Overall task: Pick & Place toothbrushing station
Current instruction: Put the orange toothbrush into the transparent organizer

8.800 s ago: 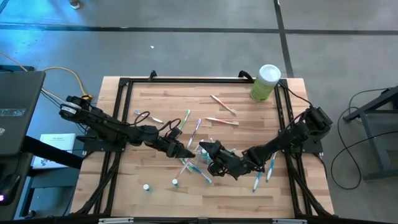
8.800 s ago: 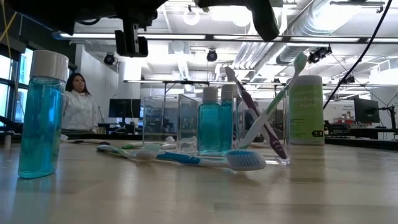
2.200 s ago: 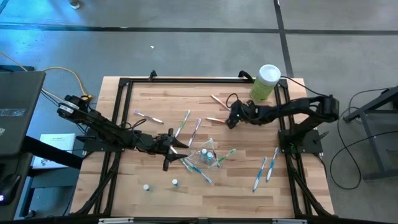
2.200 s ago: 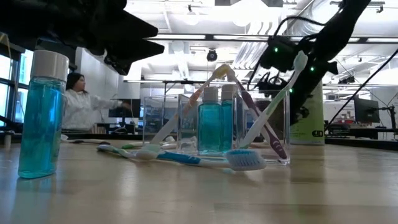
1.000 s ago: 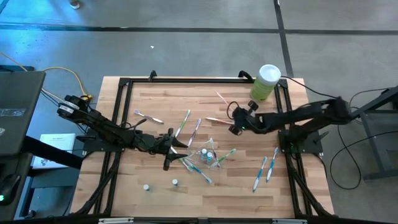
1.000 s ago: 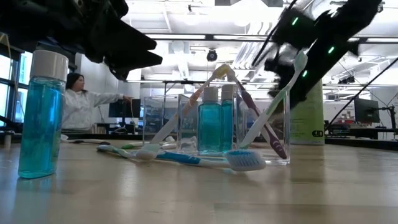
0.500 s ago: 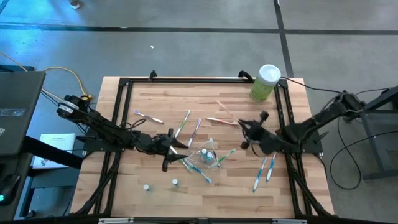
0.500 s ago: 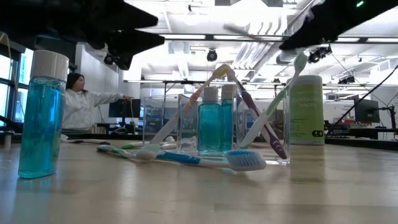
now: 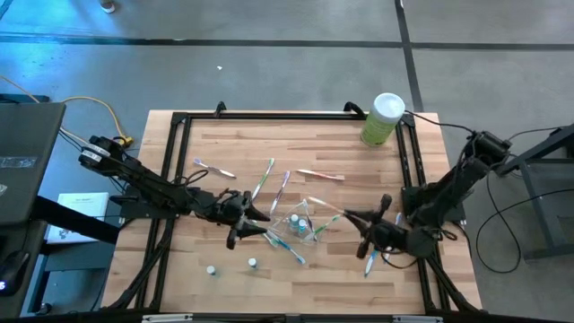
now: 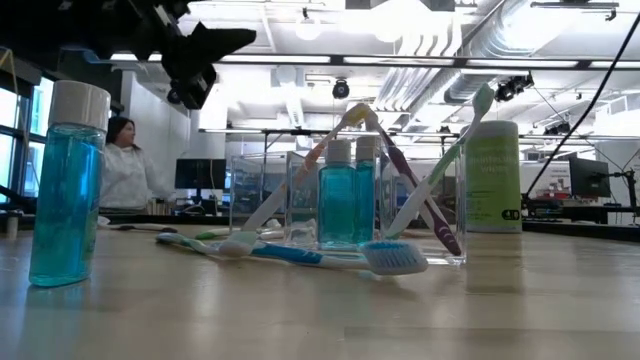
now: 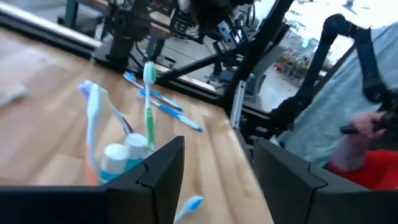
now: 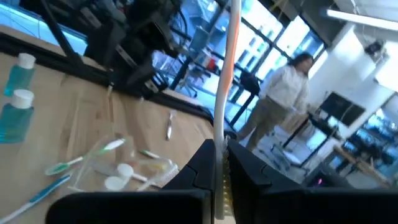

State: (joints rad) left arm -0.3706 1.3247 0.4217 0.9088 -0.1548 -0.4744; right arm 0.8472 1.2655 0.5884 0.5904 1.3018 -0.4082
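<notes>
presently the right pincer (image 9: 361,223), pressed together on a tan toothbrush (image 12: 225,81) so the handle stands clear for carrying, hangs over the tabletop (image 9: 224,144) just right of the clear cup (image 9: 300,221) holding several brushes at mid-tabletop. the left pincer (image 9: 240,215), spread and empty, waits just left of the cup. compared with a second ago, the right arm has swung from near the green canister (image 9: 384,118) toward the cup.
</notes>
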